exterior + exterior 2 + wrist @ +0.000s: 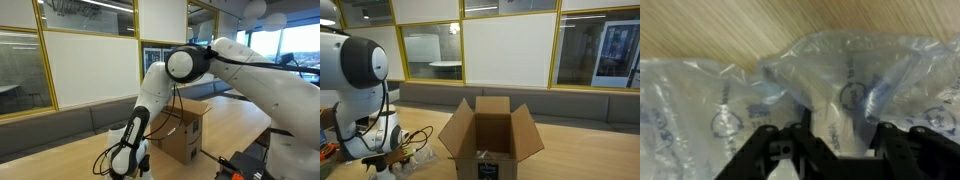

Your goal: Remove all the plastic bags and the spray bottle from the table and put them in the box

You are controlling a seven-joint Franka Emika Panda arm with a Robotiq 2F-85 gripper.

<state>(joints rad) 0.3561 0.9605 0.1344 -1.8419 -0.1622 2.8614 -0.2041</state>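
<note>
Clear plastic air-pillow bags [840, 80] with blue printed logos fill the wrist view, lying on the wooden table [730, 25]. My gripper [840, 150] is low over them, open, with its two black fingers on either side of a puffed fold of a bag. In an exterior view the arm bends down to the table and the gripper [130, 160] is beside the open cardboard box [185, 130]. The box [490, 135] stands upright with its flaps spread. The bags show only as a pale patch [420, 155] near the arm. The spray bottle is not in view.
A grey bench [570, 100] runs along the glass office walls behind the table. Cables and black equipment [245, 165] lie near the robot base. Orange and dark cables [340, 150] sit by the arm.
</note>
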